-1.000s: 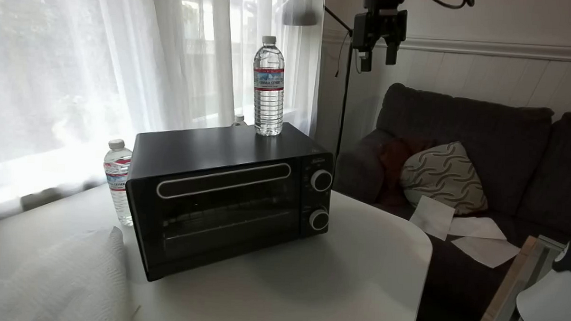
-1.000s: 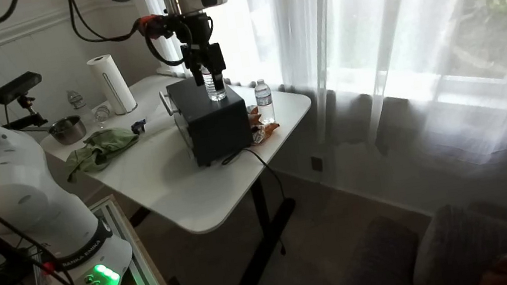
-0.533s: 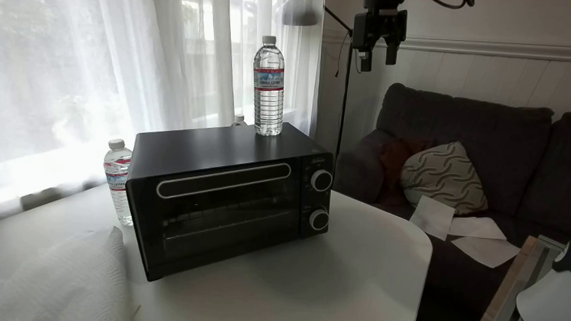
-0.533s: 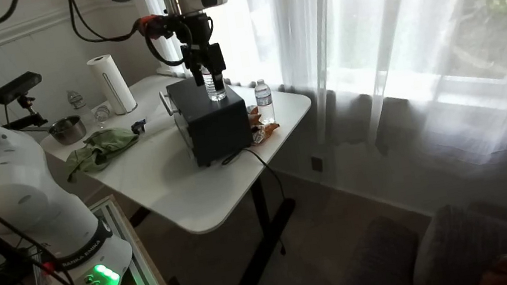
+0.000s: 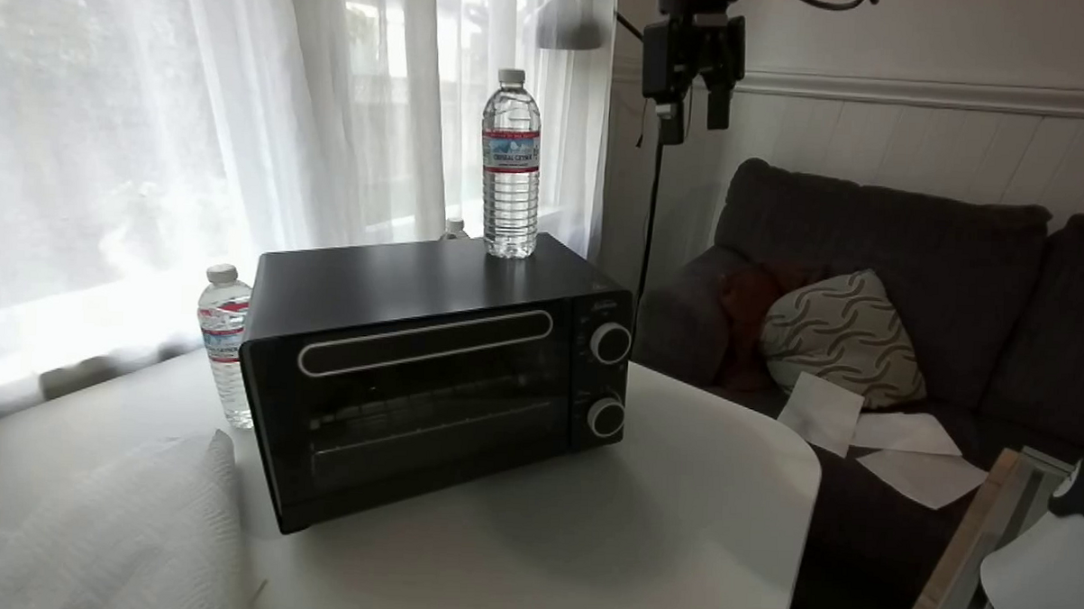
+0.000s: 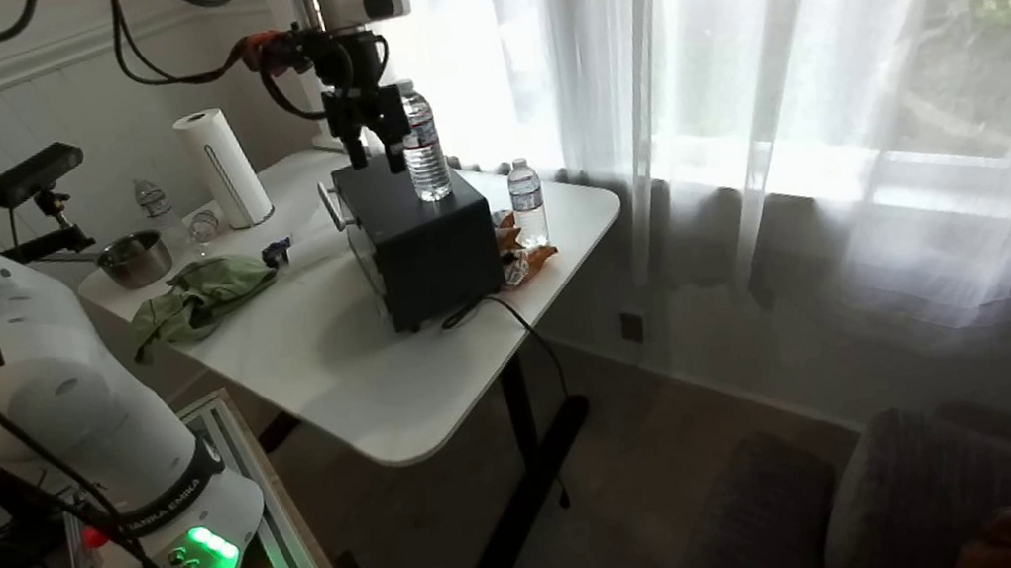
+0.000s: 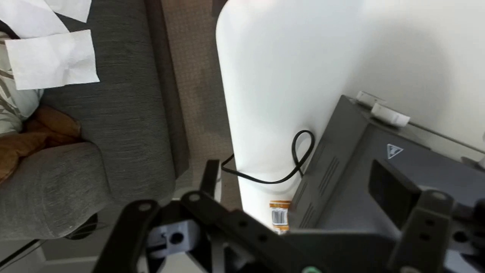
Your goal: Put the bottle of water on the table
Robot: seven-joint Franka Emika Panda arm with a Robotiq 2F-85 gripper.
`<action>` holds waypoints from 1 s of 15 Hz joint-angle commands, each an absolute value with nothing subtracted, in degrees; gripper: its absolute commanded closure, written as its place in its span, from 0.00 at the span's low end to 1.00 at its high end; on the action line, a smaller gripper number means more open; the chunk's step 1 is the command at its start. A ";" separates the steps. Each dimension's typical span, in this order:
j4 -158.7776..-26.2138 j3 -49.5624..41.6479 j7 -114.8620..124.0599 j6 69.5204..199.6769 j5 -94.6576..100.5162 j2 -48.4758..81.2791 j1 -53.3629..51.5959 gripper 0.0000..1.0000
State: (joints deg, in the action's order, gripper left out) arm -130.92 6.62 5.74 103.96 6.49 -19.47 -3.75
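Hanging higher than the black toaster oven (image 5: 430,400), the gripper (image 5: 694,122) has its fingers (image 7: 391,191) spread wide, gripping nothing; the bottle of water (image 5: 510,177) stands upright atop that oven, which rests on the table (image 5: 669,525).

In both exterior views, bottle of water (image 5: 511,195) on oven (image 5: 436,382), outside jaws of gripper (image 5: 694,128). Oven on table (image 5: 698,490), lower than jaws. In wrist view, cord (image 7: 265,182) and packet (image 7: 279,216) on table show between jaws; sofa (image 7: 129,106) left of them.
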 commanded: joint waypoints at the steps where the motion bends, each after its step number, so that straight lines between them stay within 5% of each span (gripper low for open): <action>1: -131.19 8.70 7.78 100.79 2.78 -20.39 -6.57 0.00; 15: -119.86 12.39 10.17 102.01 4.65 -18.90 -8.53 0.00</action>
State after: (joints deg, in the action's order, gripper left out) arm -123.17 12.08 10.14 101.26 3.50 -20.36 -8.73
